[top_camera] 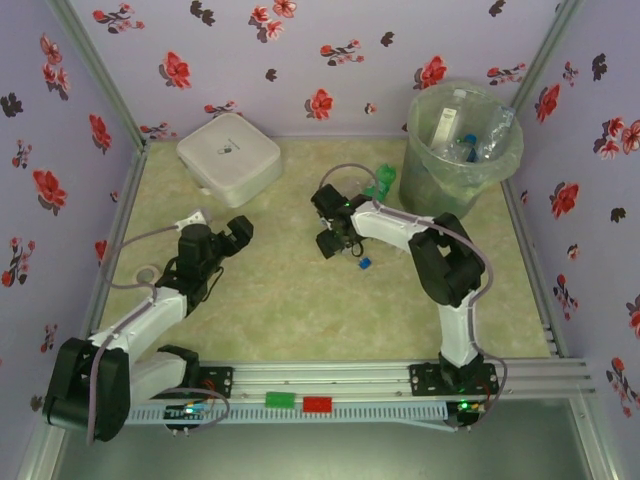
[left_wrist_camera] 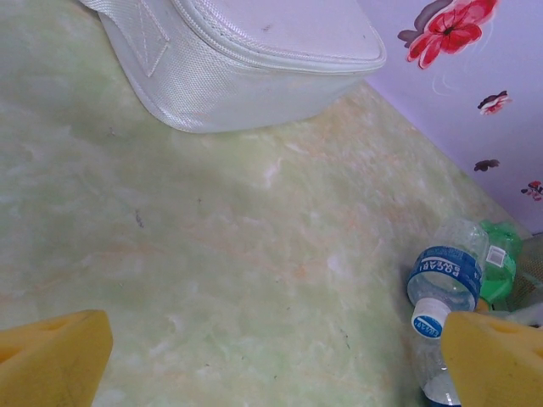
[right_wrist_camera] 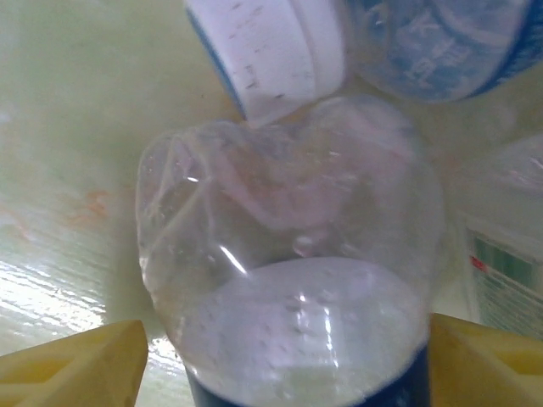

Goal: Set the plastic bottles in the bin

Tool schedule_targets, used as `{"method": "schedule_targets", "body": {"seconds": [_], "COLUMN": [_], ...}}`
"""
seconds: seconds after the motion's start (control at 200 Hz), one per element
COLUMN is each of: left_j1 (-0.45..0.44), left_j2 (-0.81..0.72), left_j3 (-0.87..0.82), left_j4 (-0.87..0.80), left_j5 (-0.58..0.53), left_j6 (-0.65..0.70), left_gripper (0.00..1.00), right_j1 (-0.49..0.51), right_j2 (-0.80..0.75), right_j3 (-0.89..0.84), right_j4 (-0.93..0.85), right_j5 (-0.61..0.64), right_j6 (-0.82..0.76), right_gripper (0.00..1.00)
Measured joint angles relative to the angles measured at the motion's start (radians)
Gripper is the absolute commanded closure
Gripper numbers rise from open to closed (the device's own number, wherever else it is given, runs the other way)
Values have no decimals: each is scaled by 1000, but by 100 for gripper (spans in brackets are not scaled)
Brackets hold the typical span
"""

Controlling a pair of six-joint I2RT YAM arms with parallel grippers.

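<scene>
We are starting the grasp: our right gripper [right_wrist_camera: 284, 339] is straddling a clear bottle [right_wrist_camera: 288, 220] on the table [right_wrist_camera: 68, 127] near the bin [top_camera: 418, 150], jaws apart, not yet pinching. Our left gripper [left_wrist_camera: 271, 339] is hanging spread wide, empty. We are judging a firm squeeze comes next, then a lift.

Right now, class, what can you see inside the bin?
Inside the bin, a few clear plastic bottles lie piled, one with a blue cap, within a clear bag liner. Whatever sits lower is blurred by the translucent wall and cannot be made out.
</scene>
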Motion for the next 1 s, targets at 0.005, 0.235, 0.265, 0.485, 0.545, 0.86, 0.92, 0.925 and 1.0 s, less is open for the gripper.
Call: {"method": "schedule_targets", "body": {"seconds": [0.005, 0.235, 0.265, 0.485, 0.545, 0.86, 0.92, 0.925, 1.0], "left_j1": [0, 2, 2, 2, 3, -8, -22, -24, -49], "left_j2": [0, 0, 0, 3, 13, 100, 117, 120, 143], "left_j3": [0, 0, 0, 0, 0, 95, 126, 129, 161], "left_j4": [0, 1, 1, 3, 3, -28, -39, -41, -55], "left_j5": [0, 0, 0, 12, 30, 182, 196, 197, 212], "left_j6": [0, 0, 0, 0, 1, 62, 84, 86, 109], "left_gripper": [0, 0, 0, 0, 0, 0, 0, 0, 0], "right_j1": [1, 19, 19, 19, 19, -94, -150, -153, -227], "right_j2": [3, 27, 25, -66, -120, -330, -345, -345, -357], "right_j3": [2, 13, 13, 3, -3, 32, 76, 79, 156], "right_j4": [-2, -26, -25, 29, 61, 196, 193, 193, 179], "right_j5": [1, 19, 17, -108, -157, -414, -446, -447, -465], "right_j6": [-3, -33, -32, -32, -31, 16, 26, 27, 29], "right_gripper": [25, 58, 59, 60, 60, 61, 61, 61, 61]}}
